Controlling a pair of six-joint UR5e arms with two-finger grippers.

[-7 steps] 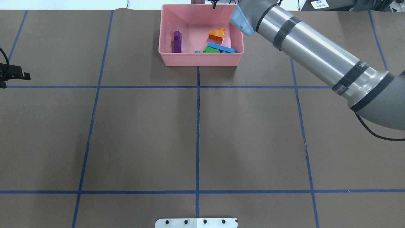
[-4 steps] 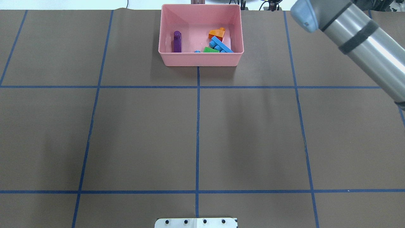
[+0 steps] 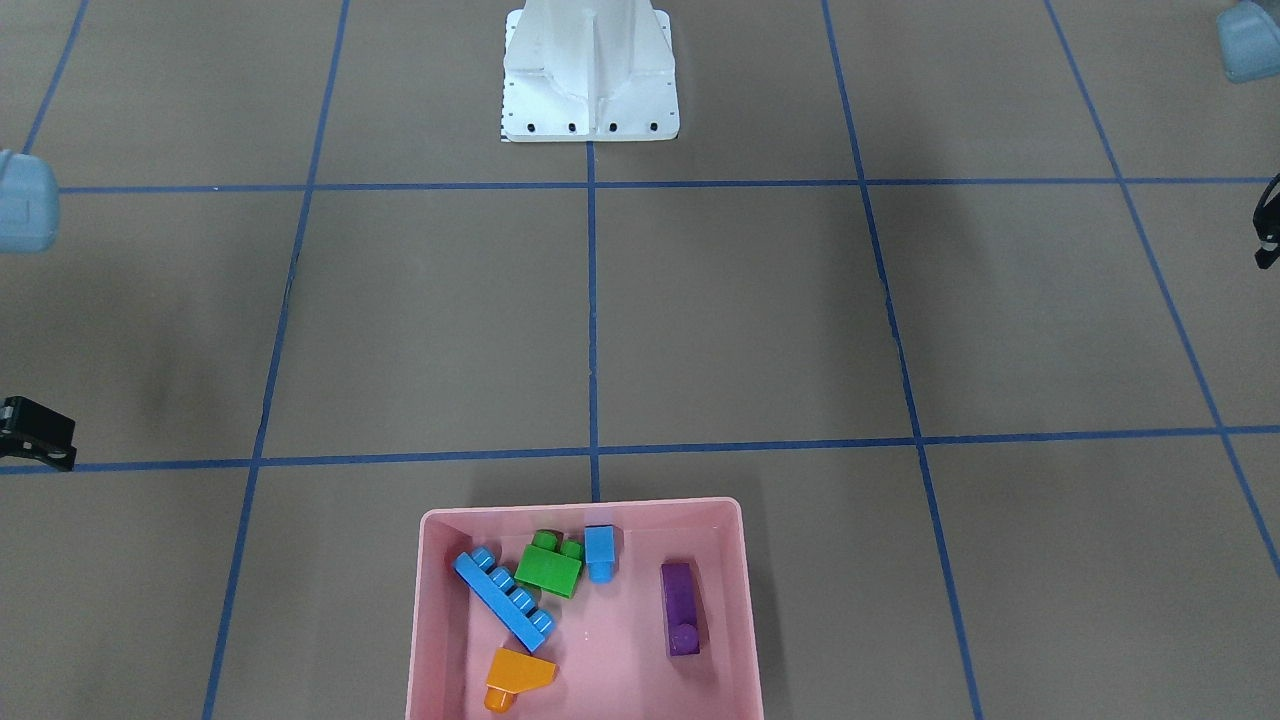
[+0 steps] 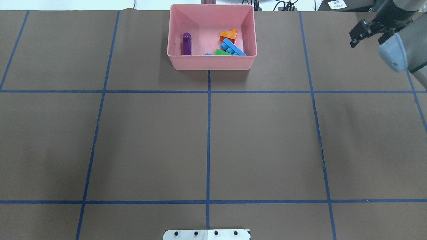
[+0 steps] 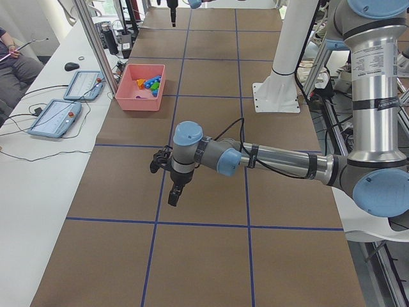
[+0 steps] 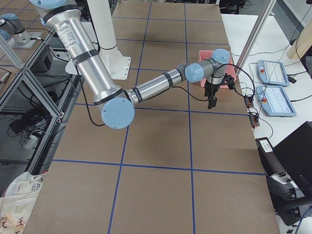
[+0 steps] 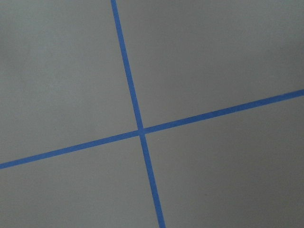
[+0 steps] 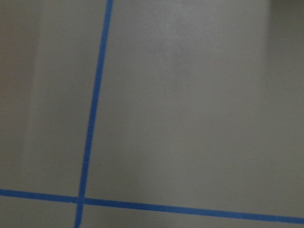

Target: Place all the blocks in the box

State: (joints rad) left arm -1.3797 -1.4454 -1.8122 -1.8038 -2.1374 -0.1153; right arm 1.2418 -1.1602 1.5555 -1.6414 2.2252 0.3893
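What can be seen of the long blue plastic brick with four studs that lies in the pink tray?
The long blue glossy plastic toy brick is a narrow bar with a row of four round studs. It lies diagonally inside the shallow pink plastic tray, in the half on the robot's right. It seems tipped, its studs turned sideways toward the green two-stud plastic brick, which it touches or nearly touches. Its other end comes close to the orange sloped plastic brick.
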